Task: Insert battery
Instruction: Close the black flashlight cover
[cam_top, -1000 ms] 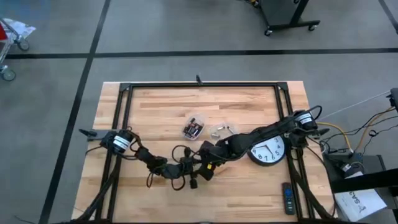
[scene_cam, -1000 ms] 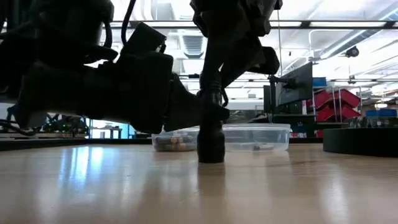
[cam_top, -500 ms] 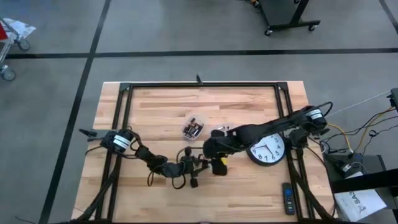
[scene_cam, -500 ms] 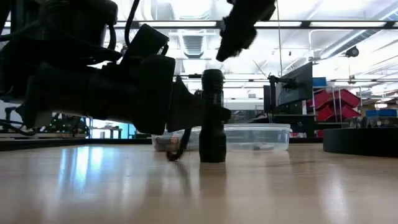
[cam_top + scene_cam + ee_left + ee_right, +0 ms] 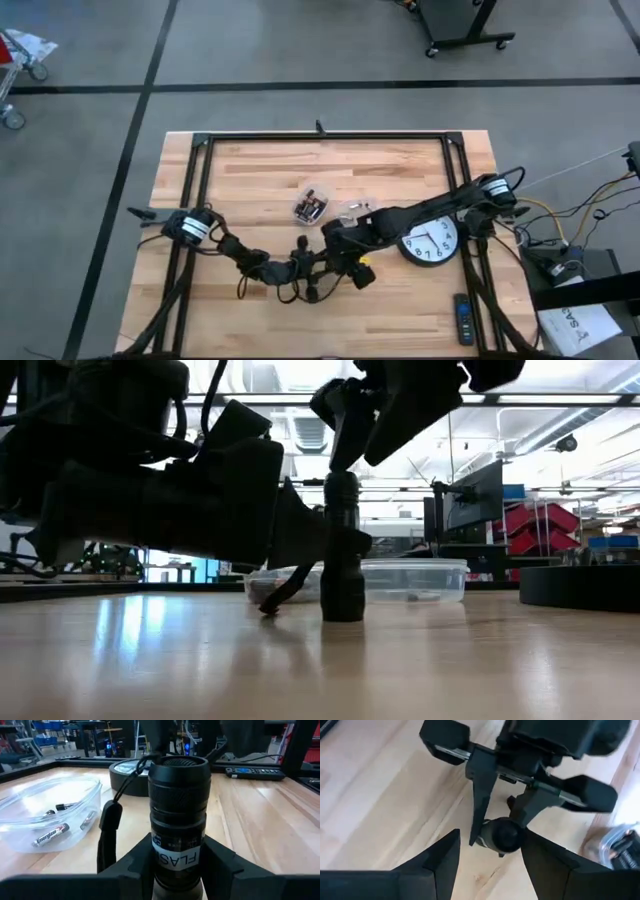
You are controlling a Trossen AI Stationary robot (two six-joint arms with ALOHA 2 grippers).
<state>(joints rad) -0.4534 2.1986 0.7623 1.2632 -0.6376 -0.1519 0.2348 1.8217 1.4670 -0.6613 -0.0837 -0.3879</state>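
Note:
A black flashlight (image 5: 179, 795) stands upright on its base on the wooden table (image 5: 400, 170), a wrist strap (image 5: 107, 835) hanging from its side. My left gripper (image 5: 177, 865) is shut on it. My right gripper (image 5: 491, 834) hangs open above the flashlight's top (image 5: 502, 836), pointing down, with nothing between its fingers; in the low view it (image 5: 400, 405) hovers just over the flashlight (image 5: 341, 550). Batteries (image 5: 50, 834) lie in a clear tub (image 5: 47, 817). My left gripper pinches the flashlight's body low down, at the white label (image 5: 176, 857), between its two fingers. The fingers (image 5: 481, 795) come in level from the table's left and lie across the body. The flashlight stays upright with its base on the table.
Two clear tubs (image 5: 311, 205) (image 5: 357, 210) sit toward the table's far side behind the flashlight. A round black wall clock (image 5: 432, 240) lies at the right, and a remote (image 5: 461, 318) near the right front corner. Black frame rails (image 5: 320, 136) border the table.
My right gripper was down over the flashlight's top, rose up clear of it, then came back over it toward the near edge and hangs just above it. The flashlight has stayed upright in my left gripper.

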